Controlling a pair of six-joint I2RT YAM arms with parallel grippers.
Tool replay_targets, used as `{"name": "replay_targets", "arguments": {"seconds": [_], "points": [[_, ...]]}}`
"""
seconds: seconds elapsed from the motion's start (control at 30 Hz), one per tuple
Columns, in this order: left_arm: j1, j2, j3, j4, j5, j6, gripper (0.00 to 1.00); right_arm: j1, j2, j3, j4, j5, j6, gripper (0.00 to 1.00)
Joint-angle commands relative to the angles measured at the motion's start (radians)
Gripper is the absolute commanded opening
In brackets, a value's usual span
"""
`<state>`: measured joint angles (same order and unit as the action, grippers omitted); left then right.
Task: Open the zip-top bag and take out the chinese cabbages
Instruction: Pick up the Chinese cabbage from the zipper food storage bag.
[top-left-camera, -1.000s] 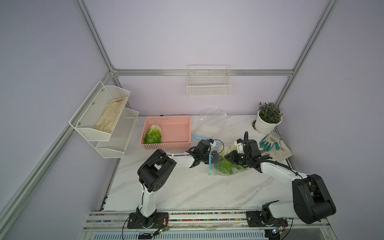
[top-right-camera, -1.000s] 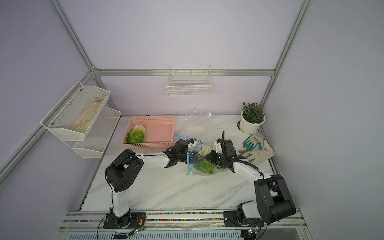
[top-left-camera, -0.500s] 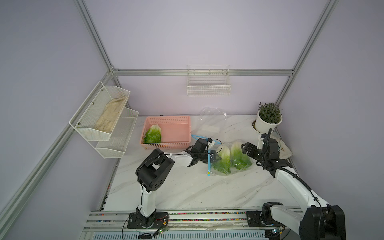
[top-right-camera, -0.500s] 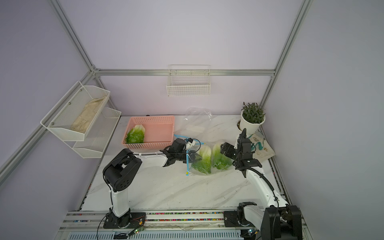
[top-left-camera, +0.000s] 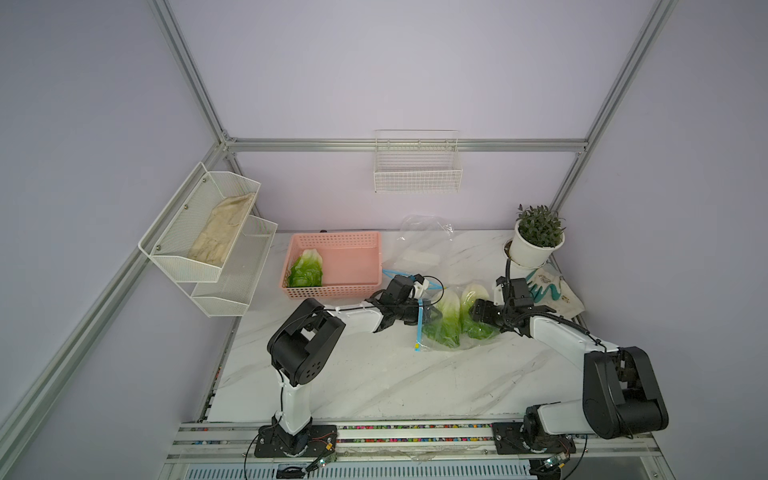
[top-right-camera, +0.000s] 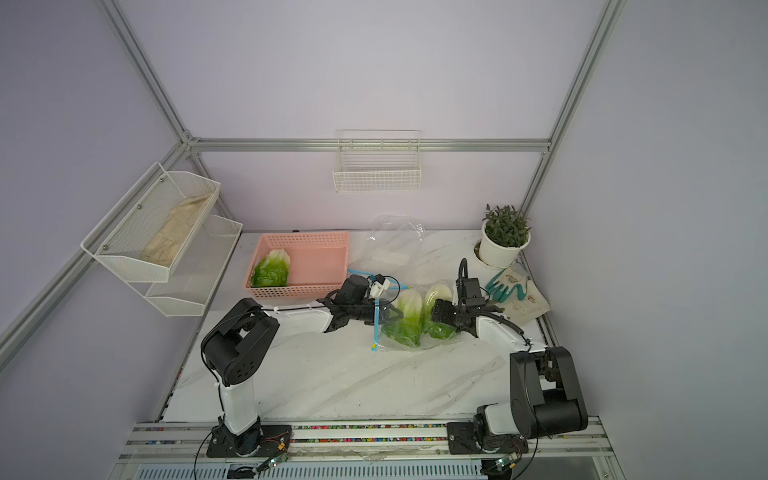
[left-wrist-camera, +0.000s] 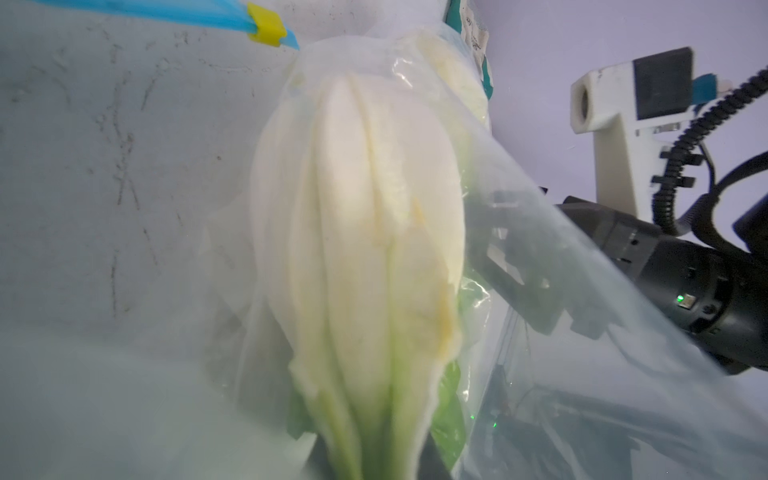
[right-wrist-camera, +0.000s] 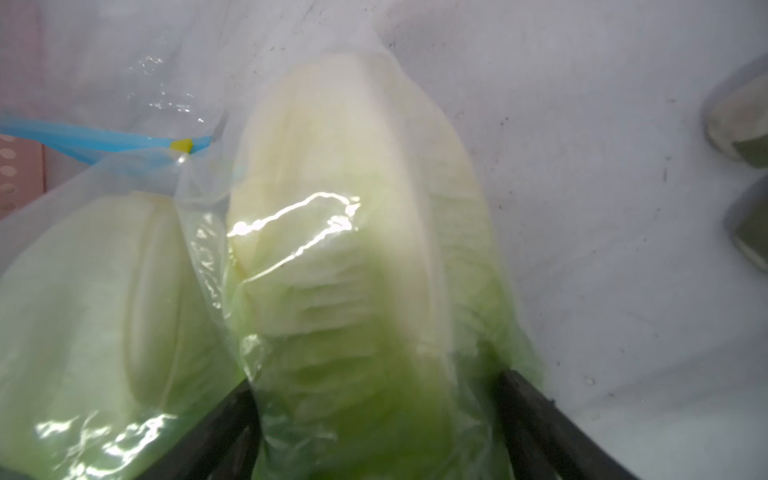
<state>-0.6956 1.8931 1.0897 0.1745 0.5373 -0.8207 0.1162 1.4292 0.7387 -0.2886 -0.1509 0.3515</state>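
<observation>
I note two chinese cabbages (top-left-camera: 448, 316) side by side inside the zip-top bag (top-left-camera: 436, 347) on the counter (top-left-camera: 374, 374), right of centre; the third cabbage (top-left-camera: 306, 270) lies in the pink basket (top-left-camera: 332, 293) toward the far left corner. Left gripper (top-left-camera: 419, 320) jaws are together on the leaves of the left bagged cabbage; right gripper (top-left-camera: 473, 311) jaws stand wide apart, straddling the bagged cabbage nearer the right edge.

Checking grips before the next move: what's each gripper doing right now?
Left gripper: shut on the leaves of the left bagged chinese cabbage.
Right gripper: open, jaws either side of a bagged chinese cabbage.
</observation>
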Motion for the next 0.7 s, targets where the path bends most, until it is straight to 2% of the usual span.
{"name": "replay_targets", "arguments": {"seconds": [0.0,0.43,0.67], "points": [[0.003,-0.107,-0.036,0.043,0.022,-0.001,0.14,0.008,0.043,0.014,-0.05,0.039,0.045,0.85],[0.06,-0.358,-0.177,-0.044,-0.012,0.005,0.15,-0.016,0.095,0.036,-0.042,0.071,0.09,0.78],[0.122,-0.529,-0.188,-0.311,-0.108,0.145,0.15,-0.022,0.12,0.048,-0.037,0.065,0.091,0.77]]}}
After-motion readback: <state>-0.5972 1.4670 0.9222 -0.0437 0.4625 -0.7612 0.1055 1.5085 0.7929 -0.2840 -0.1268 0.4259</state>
